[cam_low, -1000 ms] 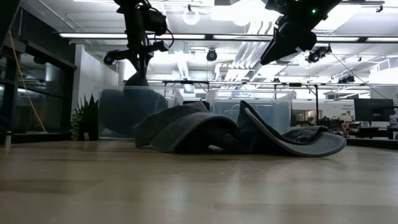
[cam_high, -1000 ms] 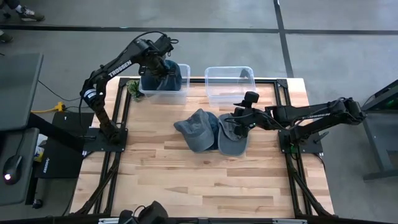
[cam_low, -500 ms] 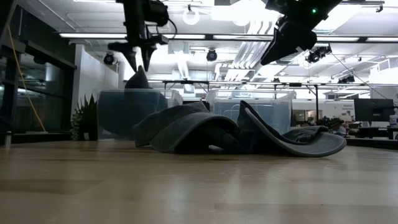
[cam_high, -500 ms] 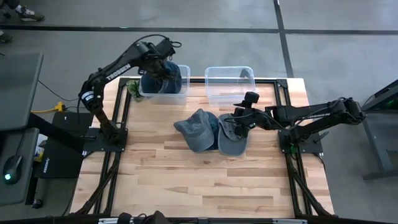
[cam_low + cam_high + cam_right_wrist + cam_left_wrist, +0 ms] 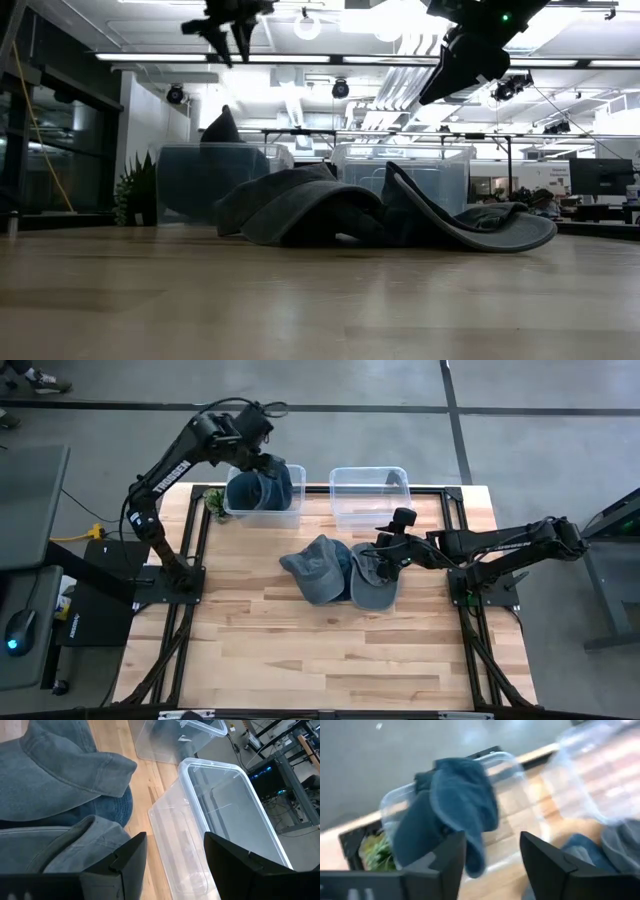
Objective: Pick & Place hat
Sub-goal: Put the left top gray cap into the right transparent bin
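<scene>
1. Placement looks done: a blue hat [image 5: 263,487] lies in the left bin [image 5: 287,512]; left gripper [image 5: 262,460] hangs above it, fingers parted, empty.
2. Right gripper [image 5: 383,563], fingers spread and empty, sits over two grey hats [image 5: 340,570] and a blue one on the table [image 5: 330,650].
3. Next, likely: descend, pinch one, carry it to the clear bin [image 5: 369,497].

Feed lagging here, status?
Left gripper open, empty, above left bin; hat inside. Right gripper open over three hats on table. Nothing blocking.
</scene>
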